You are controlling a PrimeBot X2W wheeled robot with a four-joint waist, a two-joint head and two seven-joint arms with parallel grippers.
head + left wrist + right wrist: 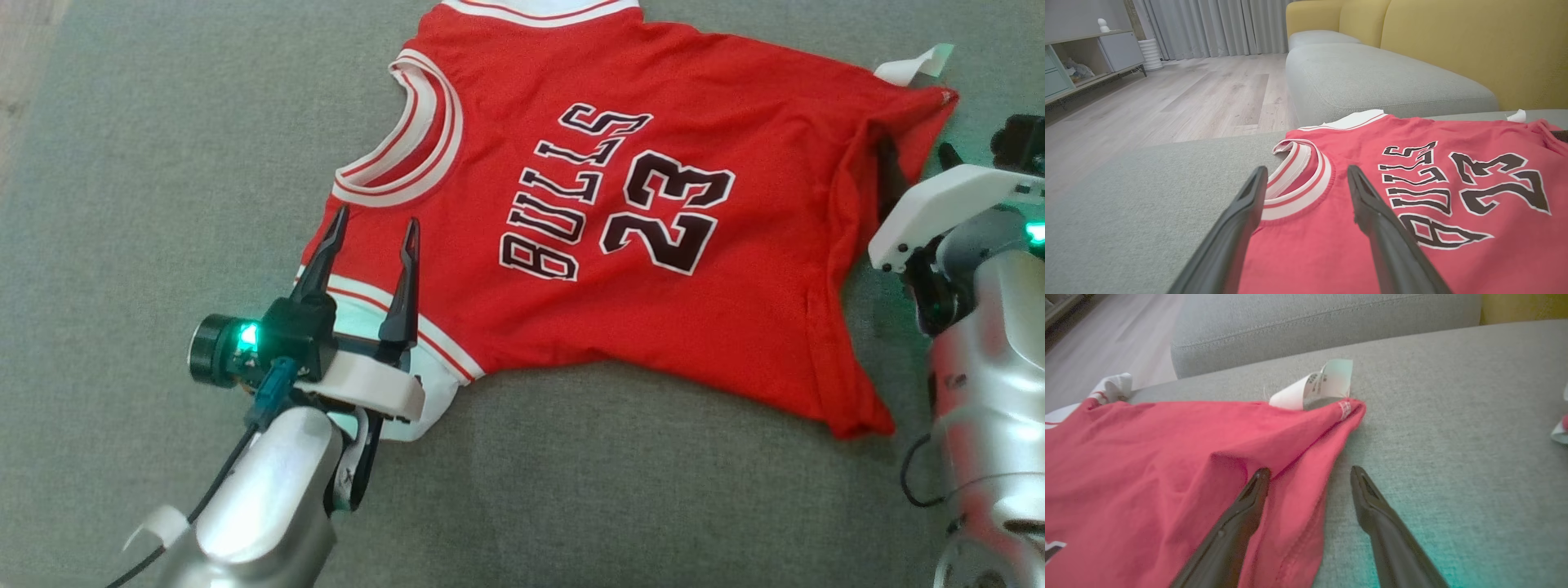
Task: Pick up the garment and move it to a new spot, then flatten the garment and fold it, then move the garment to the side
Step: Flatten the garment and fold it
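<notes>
Both gape empty: left hand (376,216) over jersey (531,343) shoulder, right hand (1309,470) seemingly straddling its edge.

A red jersey (653,269) with black, white-edged lettering and white-and-red striped trim lies on grey upholstery (163,163).

The red sleeveless basketball jersey with white trim (735,327) is cut at its far armhole by the head view's top edge; the left gripper (376,219) covers part of the near armhole trim. The print on the curled white paper tag (1314,386) is too small to read. A small red-and-white thing (1560,430) is cut by the right wrist view's right edge — I cannot tell what it is.
</notes>
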